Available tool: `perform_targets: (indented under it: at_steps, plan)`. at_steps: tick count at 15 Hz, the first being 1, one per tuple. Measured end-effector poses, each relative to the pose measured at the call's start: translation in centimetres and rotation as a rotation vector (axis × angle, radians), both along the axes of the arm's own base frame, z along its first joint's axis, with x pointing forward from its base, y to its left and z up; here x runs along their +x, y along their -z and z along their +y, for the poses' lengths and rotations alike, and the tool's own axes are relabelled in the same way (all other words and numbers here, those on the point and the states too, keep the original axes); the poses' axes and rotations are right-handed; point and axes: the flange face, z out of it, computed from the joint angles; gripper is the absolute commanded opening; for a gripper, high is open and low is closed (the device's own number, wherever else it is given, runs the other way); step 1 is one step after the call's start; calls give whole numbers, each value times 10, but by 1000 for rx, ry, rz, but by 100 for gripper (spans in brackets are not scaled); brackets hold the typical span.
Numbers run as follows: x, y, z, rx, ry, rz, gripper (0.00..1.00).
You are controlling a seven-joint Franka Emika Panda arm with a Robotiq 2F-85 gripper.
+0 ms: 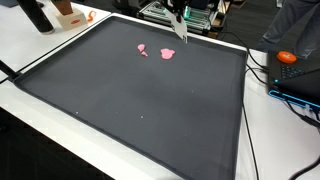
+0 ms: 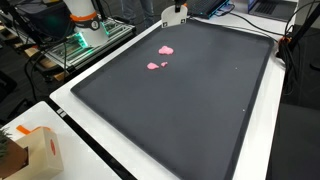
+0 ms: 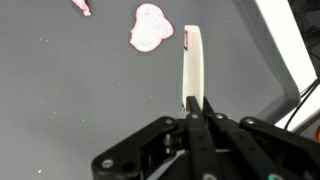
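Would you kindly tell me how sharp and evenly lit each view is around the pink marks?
Wrist view: the gripper looks soft up close, while the white scraper it grips and the large pink patch are sharper; the white table edge glares. Both exterior views: even light on the dark mat, no hard shadows, coarse detail.

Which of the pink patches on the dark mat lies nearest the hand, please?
The larger, rounded pink patch, just beside the white scraper held in the hand; the smaller patch lies farther away.
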Motion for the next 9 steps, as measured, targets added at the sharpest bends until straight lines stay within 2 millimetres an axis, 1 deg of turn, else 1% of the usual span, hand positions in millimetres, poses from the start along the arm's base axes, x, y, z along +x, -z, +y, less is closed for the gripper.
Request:
perform_targets:
  at_steps: [3, 5, 9]
  plan:
    - [-3, 27, -4, 1, -21, 8, 1]
    - [-6, 41, -7, 0, -35, 1, 1]
    - [-14, 62, -15, 1, -62, -19, 1]
